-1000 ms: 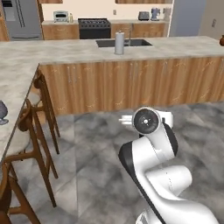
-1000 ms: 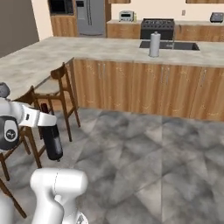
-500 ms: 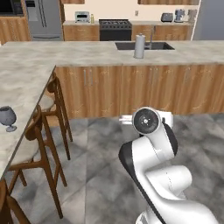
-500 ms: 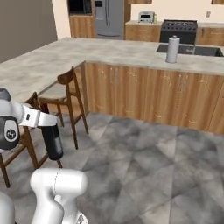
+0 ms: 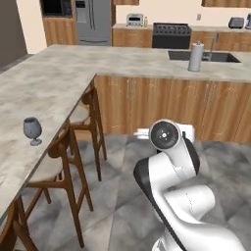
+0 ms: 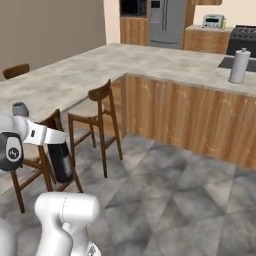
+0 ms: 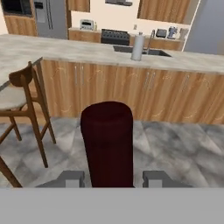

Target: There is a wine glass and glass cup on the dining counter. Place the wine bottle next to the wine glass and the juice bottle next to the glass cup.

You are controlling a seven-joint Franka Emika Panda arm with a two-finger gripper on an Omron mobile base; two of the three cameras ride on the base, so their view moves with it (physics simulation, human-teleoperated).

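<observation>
My gripper (image 7: 111, 178) is shut on the dark-red neck of the wine bottle (image 7: 107, 144), which rises between the two fingertips (image 7: 72, 178). From the right base view the near-black wine bottle (image 6: 61, 161) hangs upright over the floor under the gripper (image 6: 59, 139), beside a stool. The wine glass (image 5: 32, 130) stands on the pale marbled dining counter (image 5: 44, 83) near its front left edge, and its bowl (image 6: 20, 109) peeks above my arm. The glass cup and the juice bottle are out of view.
Wooden stools (image 5: 73, 132) (image 6: 100, 107) (image 7: 22, 94) line the dining counter's edge. A tall light canister (image 5: 195, 56) (image 7: 138, 47) stands by the sink on the wood-fronted counter ahead. Grey tiled floor (image 6: 165, 190) lies open to the right.
The base has moved, so the whole scene has slid right and the wine glass now sits further into the left base view. The bottle stays in my grip.
</observation>
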